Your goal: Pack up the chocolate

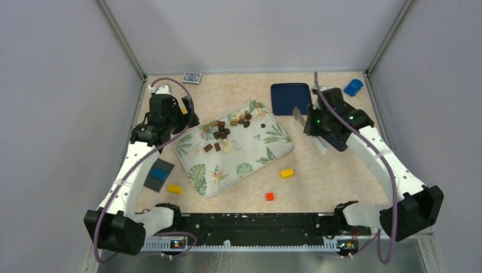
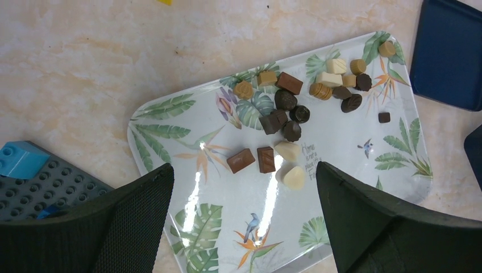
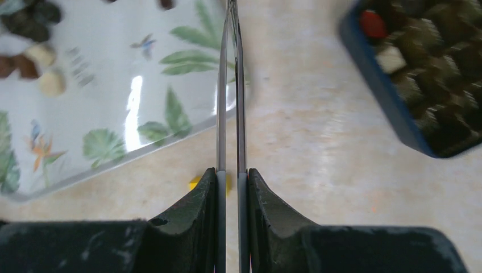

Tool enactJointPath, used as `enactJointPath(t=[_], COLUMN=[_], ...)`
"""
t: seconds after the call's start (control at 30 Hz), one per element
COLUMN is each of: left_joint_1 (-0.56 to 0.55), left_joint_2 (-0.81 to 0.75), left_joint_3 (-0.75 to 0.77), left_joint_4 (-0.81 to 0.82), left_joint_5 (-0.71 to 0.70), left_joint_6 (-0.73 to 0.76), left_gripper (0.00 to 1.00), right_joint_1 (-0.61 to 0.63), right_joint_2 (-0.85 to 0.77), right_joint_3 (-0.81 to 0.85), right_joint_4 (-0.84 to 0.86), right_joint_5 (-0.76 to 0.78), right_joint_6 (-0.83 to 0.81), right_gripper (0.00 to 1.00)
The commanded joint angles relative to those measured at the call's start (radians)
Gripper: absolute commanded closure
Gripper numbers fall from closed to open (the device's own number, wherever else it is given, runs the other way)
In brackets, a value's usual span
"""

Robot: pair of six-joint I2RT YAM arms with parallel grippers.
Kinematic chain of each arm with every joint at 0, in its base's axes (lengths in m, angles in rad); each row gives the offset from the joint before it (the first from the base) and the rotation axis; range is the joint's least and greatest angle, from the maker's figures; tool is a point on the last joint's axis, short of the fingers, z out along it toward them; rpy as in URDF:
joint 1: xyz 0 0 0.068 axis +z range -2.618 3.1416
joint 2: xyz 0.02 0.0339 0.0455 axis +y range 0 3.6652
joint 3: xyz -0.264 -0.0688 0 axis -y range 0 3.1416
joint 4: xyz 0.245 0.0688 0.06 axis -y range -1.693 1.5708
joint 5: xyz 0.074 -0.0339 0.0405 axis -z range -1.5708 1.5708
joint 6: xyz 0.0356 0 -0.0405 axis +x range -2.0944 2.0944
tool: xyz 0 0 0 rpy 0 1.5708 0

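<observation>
The chocolate (image 1: 224, 131) is a scatter of dark brown, light brown and cream pieces on the upper left part of a white leaf-print tray (image 1: 250, 165). In the left wrist view the chocolate (image 2: 290, 108) lies ahead of my open, empty left gripper (image 2: 244, 170), which hovers over the tray (image 2: 227, 227). My left gripper (image 1: 190, 122) is at the tray's left edge. My right gripper (image 3: 232, 173) is shut on metal tongs (image 3: 221, 114) that point toward the tray's right corner (image 3: 113, 114). A blue box (image 3: 420, 68) with several pieces in its compartments lies to the right.
A dark blue lid (image 1: 291, 98) lies behind the tray. Yellow bricks (image 1: 287, 173) (image 1: 174, 189), a red brick (image 1: 269, 197) and a blue brick (image 1: 353, 87) lie on the table. A grey baseplate (image 1: 158, 173) sits at the left, a card pack (image 1: 191, 77) at the back.
</observation>
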State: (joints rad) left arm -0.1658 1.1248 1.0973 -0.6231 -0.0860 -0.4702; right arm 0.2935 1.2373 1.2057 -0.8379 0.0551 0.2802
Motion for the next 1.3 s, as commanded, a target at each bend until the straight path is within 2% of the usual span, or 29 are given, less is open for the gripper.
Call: enactJointPath(t=[0.0, 0.13, 0.37, 0.77, 1.27], left_joint_1=[0.01, 0.019, 0.044, 0.057, 0.063], left_joint_2=[0.005, 0.002, 0.025, 0.014, 0.019], left_joint_3=[0.062, 0.076, 0.08, 0.074, 0.066], left_joint_4=[-0.01, -0.025, -0.061, -0.059, -0.052], left_joint_5=[-0.041, -0.049, -0.014, 0.017, 0.012], left_joint_6=[0.016, 0.023, 0.015, 0.011, 0.018], left_gripper=[0.01, 0.01, 0.01, 0.01, 0.01], right_joint_1=[0.257, 0.45, 0.554, 0.559, 0.56], right_joint_2=[0.015, 0.058, 0.186, 0.336, 0.452], right_joint_3=[0.052, 0.003, -0.012, 0.038, 0.064], right_joint_4=[0.047, 0.199, 0.362, 0.46, 0.519], right_joint_5=[-0.021, -0.036, -0.147, -0.189, -0.221], right_joint_6=[0.047, 0.012, -0.029, -0.025, -0.048], right_gripper=[0.91, 0.86, 0.75, 0.6, 0.6])
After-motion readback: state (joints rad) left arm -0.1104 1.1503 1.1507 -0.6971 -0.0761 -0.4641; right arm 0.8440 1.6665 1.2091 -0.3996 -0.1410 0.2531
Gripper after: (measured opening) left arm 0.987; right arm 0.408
